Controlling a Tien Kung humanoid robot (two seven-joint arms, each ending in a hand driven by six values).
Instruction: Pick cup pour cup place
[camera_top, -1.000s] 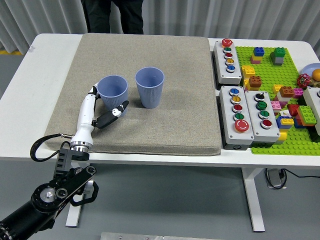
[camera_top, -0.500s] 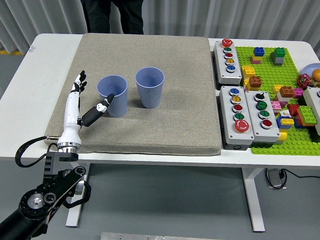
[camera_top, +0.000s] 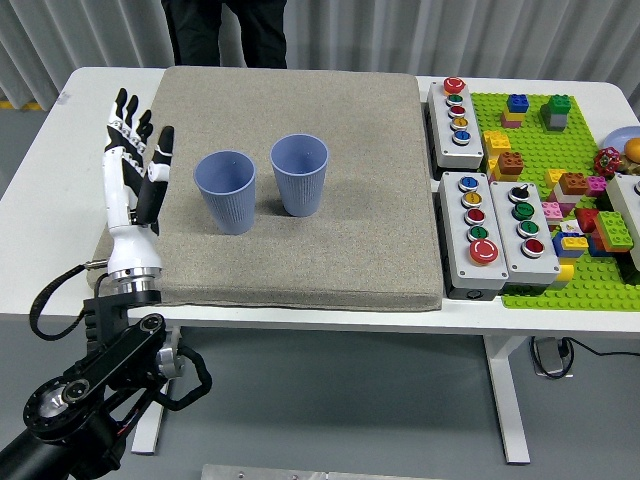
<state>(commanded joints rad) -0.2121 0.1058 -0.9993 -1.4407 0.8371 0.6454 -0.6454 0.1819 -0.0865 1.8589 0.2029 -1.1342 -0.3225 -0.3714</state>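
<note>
White tabletop carries a grey mat. Left robot hand stands fingers spread, holding nothing. Two blue cups sit just right of it: near cup, then far cup. Best approach: wrap the near cup mid-wall, squeezing gently.

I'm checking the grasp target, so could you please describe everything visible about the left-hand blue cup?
The left blue cup is a ribbed, plastic-looking tumbler tapering toward its base. It stands upright with its mouth open on the grey mat, beside a matching cup but apart from it. The left hand is spread open to its left, not touching it.
</note>
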